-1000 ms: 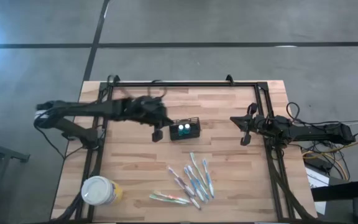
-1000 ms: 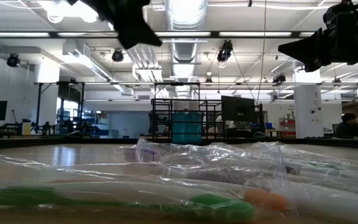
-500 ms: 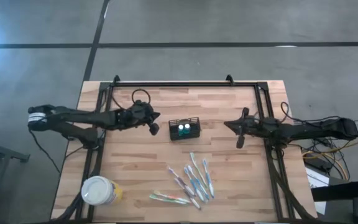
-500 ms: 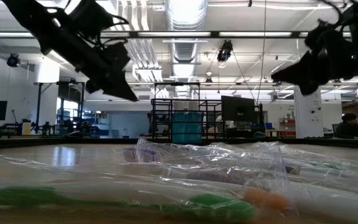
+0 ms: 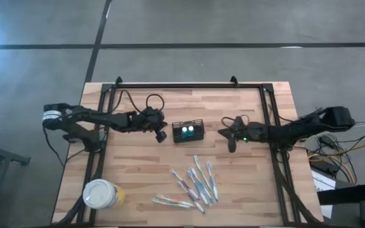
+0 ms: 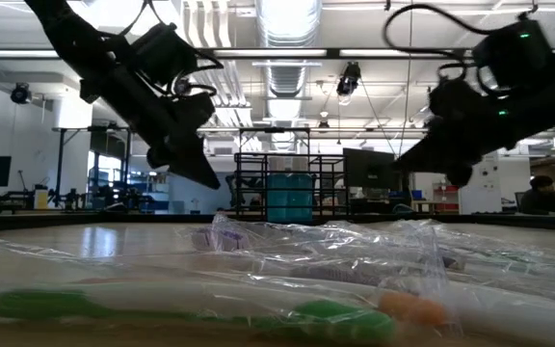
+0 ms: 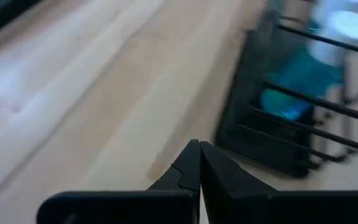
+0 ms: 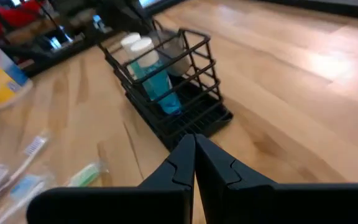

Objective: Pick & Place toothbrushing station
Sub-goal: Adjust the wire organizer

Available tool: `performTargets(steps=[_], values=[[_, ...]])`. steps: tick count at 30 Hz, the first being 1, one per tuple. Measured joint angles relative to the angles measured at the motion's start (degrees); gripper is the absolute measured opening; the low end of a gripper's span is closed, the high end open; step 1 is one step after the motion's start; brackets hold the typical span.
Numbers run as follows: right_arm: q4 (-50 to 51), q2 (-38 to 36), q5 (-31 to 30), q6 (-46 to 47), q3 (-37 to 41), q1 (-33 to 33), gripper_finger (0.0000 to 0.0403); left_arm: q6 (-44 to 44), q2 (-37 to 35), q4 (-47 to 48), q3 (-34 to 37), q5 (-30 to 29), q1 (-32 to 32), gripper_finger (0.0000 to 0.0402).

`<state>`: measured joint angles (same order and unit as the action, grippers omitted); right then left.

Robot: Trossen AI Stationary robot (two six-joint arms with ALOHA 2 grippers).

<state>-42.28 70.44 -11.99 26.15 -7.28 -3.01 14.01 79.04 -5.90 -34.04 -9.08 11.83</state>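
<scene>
Overhead cam looks down; both wrist cams share caddy (image 8: pixel 166 93).

Wrapped toothbrushes (image 5: pixel 195 185) lie scattered on the wooden table (image 5: pixel 138 171). A round white-lidded yellow cup (image 5: pixel 100 194) stands well apart from them at a table corner.

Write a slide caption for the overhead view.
Two shut grippers, left and right, flank the black caddy.

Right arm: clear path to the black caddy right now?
Probably yes. The right pincer, shut, sits just beside the caddy with bare table between; it must open first.
</scene>
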Motion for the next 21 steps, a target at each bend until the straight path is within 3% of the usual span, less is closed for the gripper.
performTargets(steps=[5,11,21], values=[[0.0,11.9,-4.1,-0.9,-7.4,-0.6,0.0008,-2.0,-4.3,6.6,0.0,1.6,-0.4,0.0003],[0.1,18.4,-4.5,2.0,-10.3,-3.3,0.0008,-2.8,-9.8,9.9,1.1,5.7,-1.9,0.0003],[0.1,25.7,0.1,2.6,-15.6,-3.2,0.0008,0.7,-4.8,9.9,1.4,8.1,-3.4,0.0003]])
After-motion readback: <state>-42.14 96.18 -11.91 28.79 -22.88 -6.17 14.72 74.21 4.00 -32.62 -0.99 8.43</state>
